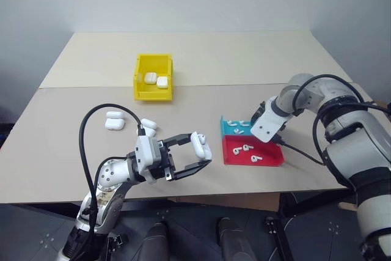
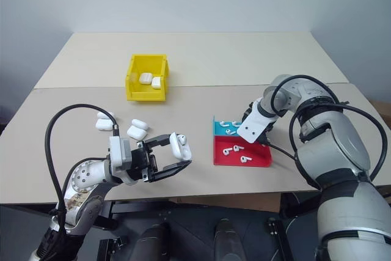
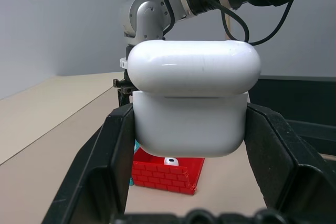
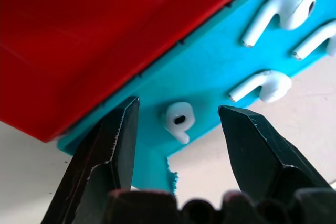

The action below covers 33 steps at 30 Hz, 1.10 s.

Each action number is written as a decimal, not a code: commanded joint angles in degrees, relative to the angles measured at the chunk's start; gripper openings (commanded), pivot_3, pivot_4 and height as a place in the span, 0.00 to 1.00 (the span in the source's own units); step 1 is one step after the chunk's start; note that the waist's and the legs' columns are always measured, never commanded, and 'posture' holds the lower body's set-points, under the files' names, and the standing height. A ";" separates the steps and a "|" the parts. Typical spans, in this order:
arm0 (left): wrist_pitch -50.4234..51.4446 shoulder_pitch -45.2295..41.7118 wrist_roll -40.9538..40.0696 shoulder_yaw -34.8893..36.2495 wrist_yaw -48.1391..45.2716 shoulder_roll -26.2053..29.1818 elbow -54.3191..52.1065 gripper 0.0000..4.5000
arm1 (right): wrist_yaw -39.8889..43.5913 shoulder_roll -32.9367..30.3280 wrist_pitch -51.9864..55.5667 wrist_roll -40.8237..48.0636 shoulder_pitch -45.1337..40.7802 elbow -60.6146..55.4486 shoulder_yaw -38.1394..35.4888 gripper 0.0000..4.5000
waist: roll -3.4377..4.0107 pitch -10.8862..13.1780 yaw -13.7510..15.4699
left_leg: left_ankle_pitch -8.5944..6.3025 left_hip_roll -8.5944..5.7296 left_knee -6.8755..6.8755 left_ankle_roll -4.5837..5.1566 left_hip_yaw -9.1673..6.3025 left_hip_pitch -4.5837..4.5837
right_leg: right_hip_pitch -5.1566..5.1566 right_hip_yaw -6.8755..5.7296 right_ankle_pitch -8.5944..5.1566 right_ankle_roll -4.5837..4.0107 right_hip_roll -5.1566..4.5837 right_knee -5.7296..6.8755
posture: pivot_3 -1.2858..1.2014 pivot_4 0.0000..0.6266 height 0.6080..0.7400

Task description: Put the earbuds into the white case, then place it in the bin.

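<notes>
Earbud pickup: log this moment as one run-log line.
left pincer: shut on white case, lid ajar | right pincer: open, straddling earbud in blue tray | yellow bin: two cases inside

light: bright, even, diffuse | shadows: soft, faint | glare: slight sheen on white case; background soft

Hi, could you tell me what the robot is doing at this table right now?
The left gripper holds a white case clamped between its fingers, lid open, above the table's near edge. The right gripper points down over the blue tray, jaws open around one earbud without gripping it yet. More earbuds lie in the blue tray and the red tray. Two cases already sit in the yellow bin, and two spare ones lie on the table.
</notes>
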 commanded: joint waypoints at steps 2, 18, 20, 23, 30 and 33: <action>-0.45 0.18 0.08 0.30 0.38 0.32 -2.77 0.62 | -1.73 -0.10 -0.95 -1.26 -1.85 0.75 0.36 0.65 | 0.00 0.00 -0.27 | 0.02 0.00 0.00 0.04 0.00 0.00 | 0.01 0.00 0.00 0.00 0.00 0.00 | 0.52 0.24 1.00; -0.26 0.12 0.10 0.42 0.43 0.55 -2.91 0.62 | -4.87 -0.18 -1.84 -3.44 -1.60 1.44 1.87 0.52 | 0.00 0.00 -0.43 | 0.10 0.00 0.00 0.16 0.00 0.05 | 0.05 0.00 0.01 -0.01 0.00 0.02 | 0.52 0.24 1.00; -0.26 0.09 0.08 0.41 0.43 0.54 -2.87 0.62 | -5.07 -0.32 -2.11 -3.72 -1.65 1.46 2.07 0.52 | 0.01 0.00 -0.44 | 0.10 0.00 0.00 0.16 0.00 0.06 | 0.06 0.00 0.01 -0.01 0.00 0.02 | 0.52 0.24 1.00; -0.33 0.04 0.12 0.33 0.47 0.44 -2.80 0.62 | -5.45 -0.31 -2.16 -3.89 -1.63 1.51 1.97 0.52 | 0.01 0.00 -0.45 | 0.10 0.00 0.00 0.17 0.00 0.07 | 0.07 0.00 0.01 -0.01 0.00 0.02 | 0.52 0.24 1.00; -0.34 -0.03 -0.03 0.38 0.14 0.63 -2.78 0.62 | -5.86 -0.49 -2.39 -4.21 -1.36 1.58 1.82 0.32 | 0.01 0.00 -0.51 | 0.11 0.00 0.01 0.17 0.00 0.08 | 0.08 0.00 0.01 -0.02 0.00 0.04 | 0.52 0.24 1.00; -0.28 0.04 -0.12 0.42 0.06 0.71 -2.84 0.62 | -5.99 -0.57 -2.59 -4.51 -1.33 1.57 2.03 0.32 | 0.01 0.00 -0.52 | 0.11 0.00 -0.01 0.17 0.00 0.09 | 0.08 0.00 0.01 -0.02 0.00 0.04 | 0.52 0.24 1.00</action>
